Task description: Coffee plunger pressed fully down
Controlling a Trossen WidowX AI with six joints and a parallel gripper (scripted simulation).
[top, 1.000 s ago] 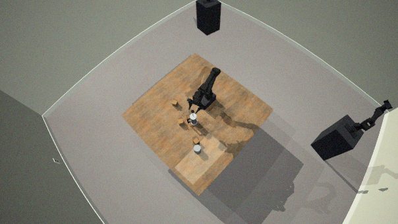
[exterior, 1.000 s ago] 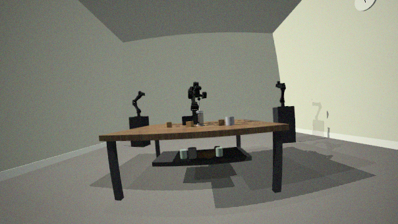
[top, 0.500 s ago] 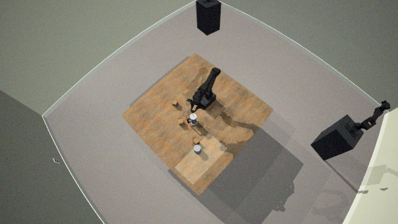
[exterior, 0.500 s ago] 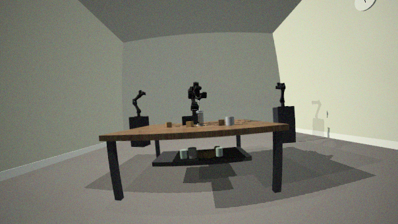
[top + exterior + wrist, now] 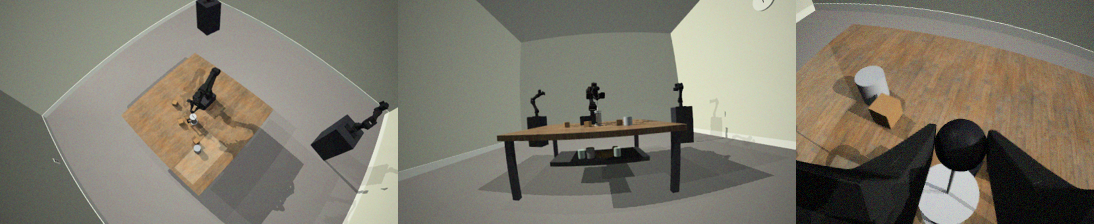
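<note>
The coffee press [image 5: 193, 120] [image 5: 599, 118] stands upright on the wooden table, with a round white lid [image 5: 958, 201] on top. Its thin plunger rod [image 5: 951, 181] rises well above the lid to a round black knob [image 5: 961, 150]. My gripper [image 5: 192, 112] [image 5: 597, 98] [image 5: 961, 133] is shut on the knob, with one finger against each side of it, above the lid. The lower part of the press is hidden in the wrist view by the lid and fingers.
A grey-white cylinder [image 5: 197, 149] [image 5: 628, 120] [image 5: 871, 80] stands beside a wooden block [image 5: 196, 140] [image 5: 619, 122] [image 5: 886, 109]. A second block [image 5: 180, 122] [image 5: 588, 124] is close beside the press, and a third block [image 5: 174, 103] [image 5: 567, 124] lies farther off.
</note>
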